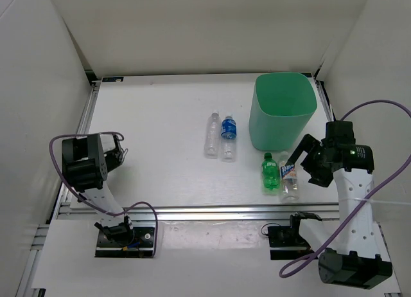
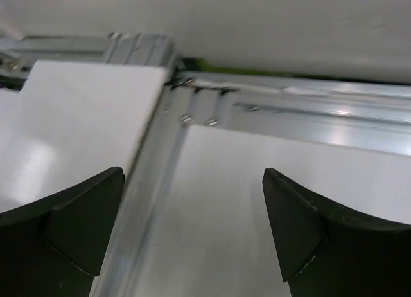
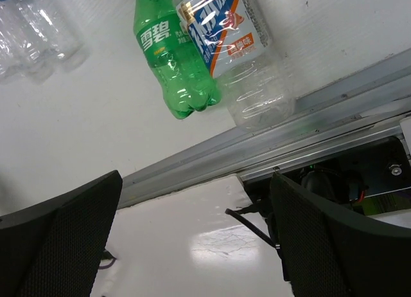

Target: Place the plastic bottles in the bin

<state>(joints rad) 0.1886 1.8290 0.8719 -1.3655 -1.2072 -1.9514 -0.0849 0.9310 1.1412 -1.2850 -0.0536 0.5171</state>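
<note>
Noting four plastic bottles (image 1: pixel 228 139) lying on the worktop (image 1: pixel 160 175) outside the bin (image 1: pixel 276 133), right tool (image 3: pixel 196 181) spread wide near the green bottle (image 1: pixel 270 171), left tool (image 2: pixel 192 175) spread too, well away; judging them light, crushable, slippery, best pinched mid-body.

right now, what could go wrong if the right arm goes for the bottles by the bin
The green bottle and the white-blue labelled bottle lie touching, so the open right end effector may pinch both or shove one. The labelled one rests by the front rail and could roll onto it.
</note>
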